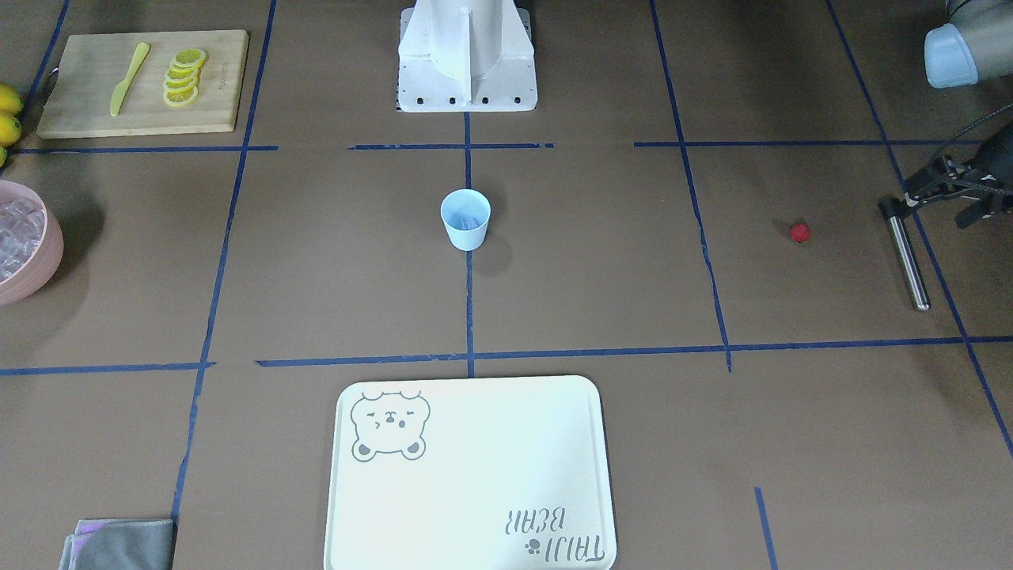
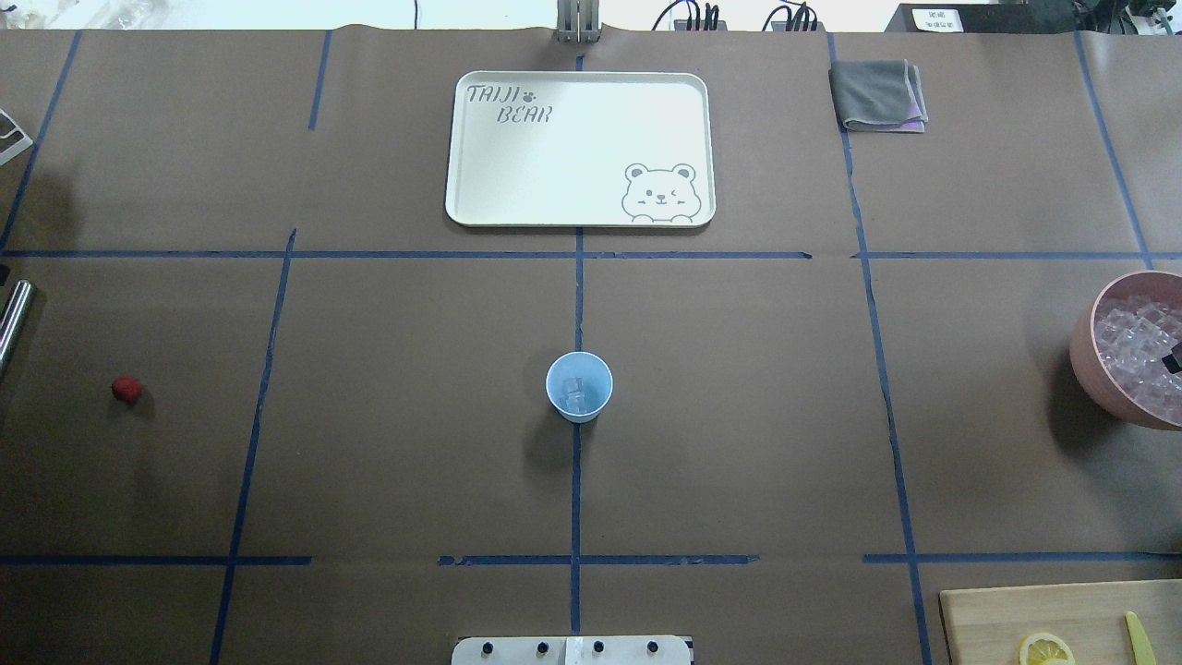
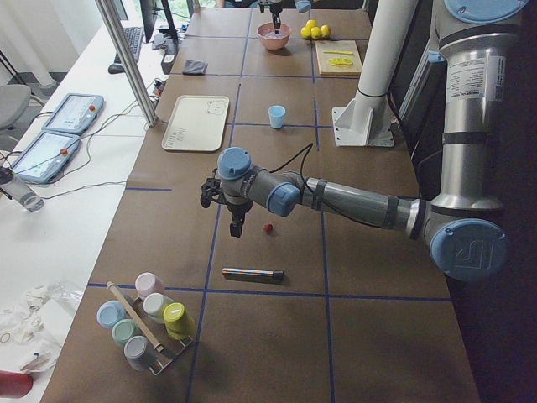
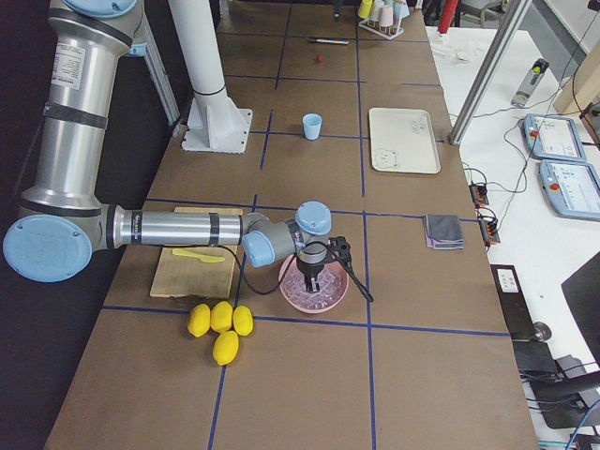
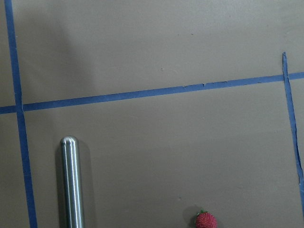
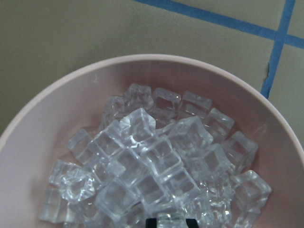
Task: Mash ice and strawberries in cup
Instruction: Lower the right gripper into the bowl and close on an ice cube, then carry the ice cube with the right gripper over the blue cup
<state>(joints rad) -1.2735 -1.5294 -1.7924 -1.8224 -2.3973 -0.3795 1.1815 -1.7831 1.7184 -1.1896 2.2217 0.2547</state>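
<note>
Many ice cubes, likely slick and hard, fill the pink bowl beneath my right hand (whether it grips, I cannot tell; I'd pinch flat faces), my left hand open near the soft-looking strawberry, the cup standing mid-way across the table.

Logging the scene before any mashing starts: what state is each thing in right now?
cup: upright, ice inside.
strawberry: whole, lying loose outside the cup.
pink bowl: upright, heaped with ice cubes.
metal rod: lying flat, not held.
lemon slices: cut, overlapping in a row.
left gripper: open, empty, near the rod.
right gripper: tips down among the bowl's cubes; grip unclear.
</note>
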